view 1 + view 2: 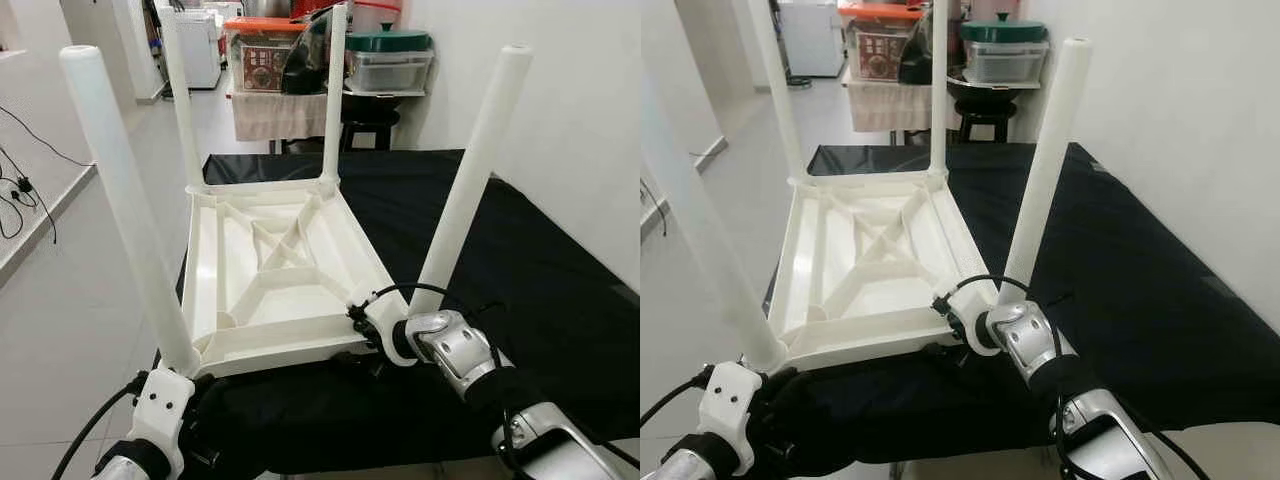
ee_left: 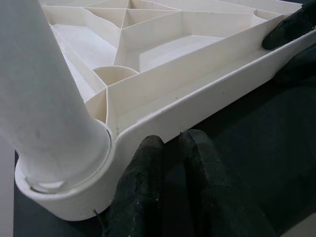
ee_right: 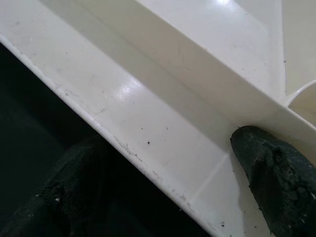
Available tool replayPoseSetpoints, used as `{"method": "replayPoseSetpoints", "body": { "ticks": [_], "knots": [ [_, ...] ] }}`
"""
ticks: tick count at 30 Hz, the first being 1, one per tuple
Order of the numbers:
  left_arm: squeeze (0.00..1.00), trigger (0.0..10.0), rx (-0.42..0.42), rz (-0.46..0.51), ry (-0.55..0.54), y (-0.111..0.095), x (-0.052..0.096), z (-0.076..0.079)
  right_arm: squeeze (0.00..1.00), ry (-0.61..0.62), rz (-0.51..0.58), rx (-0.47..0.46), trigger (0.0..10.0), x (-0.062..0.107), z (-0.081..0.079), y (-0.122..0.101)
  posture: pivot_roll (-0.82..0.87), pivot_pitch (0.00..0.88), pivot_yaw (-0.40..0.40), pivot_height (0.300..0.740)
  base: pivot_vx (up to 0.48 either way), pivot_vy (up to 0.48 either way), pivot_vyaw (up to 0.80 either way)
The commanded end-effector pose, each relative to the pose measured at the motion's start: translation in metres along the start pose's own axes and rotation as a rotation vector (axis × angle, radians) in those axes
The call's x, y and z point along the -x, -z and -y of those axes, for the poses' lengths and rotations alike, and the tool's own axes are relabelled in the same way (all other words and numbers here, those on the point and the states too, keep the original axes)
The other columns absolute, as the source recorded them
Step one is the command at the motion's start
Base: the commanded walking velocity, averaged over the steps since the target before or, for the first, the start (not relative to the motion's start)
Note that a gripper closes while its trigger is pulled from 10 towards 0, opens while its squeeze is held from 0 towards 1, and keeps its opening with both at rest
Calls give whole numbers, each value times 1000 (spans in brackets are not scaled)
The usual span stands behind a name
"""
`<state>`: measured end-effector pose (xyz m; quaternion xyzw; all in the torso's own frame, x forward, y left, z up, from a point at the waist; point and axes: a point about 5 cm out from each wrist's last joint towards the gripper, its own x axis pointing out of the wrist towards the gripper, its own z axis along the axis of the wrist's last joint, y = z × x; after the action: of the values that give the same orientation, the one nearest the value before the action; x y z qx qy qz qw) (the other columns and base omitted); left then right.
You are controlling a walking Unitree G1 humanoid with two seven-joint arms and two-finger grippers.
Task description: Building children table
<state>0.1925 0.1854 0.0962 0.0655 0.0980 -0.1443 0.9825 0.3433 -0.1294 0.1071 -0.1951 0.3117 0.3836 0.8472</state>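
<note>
Table [image 1: 270, 262] lies upside down on the black cloth [image 1: 520, 280], all four legs up, so we judge the assembly nearly done. Nearest us, our left gripper [image 2: 170, 148], fingers pressed together, sits against the rim just beside the near-left leg [image 1: 125, 200], apparently steadying that corner. Our right gripper [image 3: 173, 168] straddles the near rim by the near-right leg [image 1: 470, 170], one finger [image 3: 276, 173] inside, one under, both spread wide open. Farther off, two legs stand at the far corners.
</note>
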Motion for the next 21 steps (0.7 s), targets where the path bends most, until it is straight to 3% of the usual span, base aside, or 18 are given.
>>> {"method": "replayPoseSetpoints", "body": {
  "ticks": [1, 3, 4, 6, 7, 9, 11, 19, 21],
  "knots": [
    [0, 10000, -10, 1, 5, -1, -1, 1, 0, 75, 53, 14, 10000, 7, 12, -13, 113, 0, -57, 740, 0, 0, 0],
    [0, 10000, -12, 1, 6, -1, -1, 1, 0, 45, 83, 10, 10000, 6, 9, -15, 113, 0, -54, 740, 0, 0, 0],
    [0, 10000, -12, 5, 7, -2, -1, 1, 0, -24, 166, 30, 10000, 9, 1, -22, 113, 0, -56, 740, 0, 0, 0],
    [0, 10000, -12, 6, 8, -2, -2, 1, 0, -40, 187, 37, 10000, 10, -1, -23, 113, 0, -56, 740, 0, 0, 0],
    [0, 10000, -10, 12, 11, -3, -1, 2, 0, -103, 272, 40, 10000, 16, -7, -27, 113, 0, -56, 740, 0, 0, 0],
    [0, 10000, -9, 16, 14, -4, -1, 2, 0, -145, 330, 42, 10000, 22, -12, -30, 113, 0, -56, 740, 0, 0, 0],
    [0, 10000, -21, 27, 53, -4, 5, 8, 0, -231, 466, 64, 10000, 39, -22, -32, 104, 0, -60, 740, 0, 0, 0],
    [0, 10000, -17, 43, 31, -2, 15, 5, 0, -247, 643, 44, 10000, 61, -26, -30, 91, 0, -56, 740, 0, 0, 0],
    [0, 10000, -19, 61, -18, -5, 15, 1, 0, -149, 708, 4, 10000, 62, -24, -33, 85, 0, -51, 740, 0, 0, 0]
  ]
}}
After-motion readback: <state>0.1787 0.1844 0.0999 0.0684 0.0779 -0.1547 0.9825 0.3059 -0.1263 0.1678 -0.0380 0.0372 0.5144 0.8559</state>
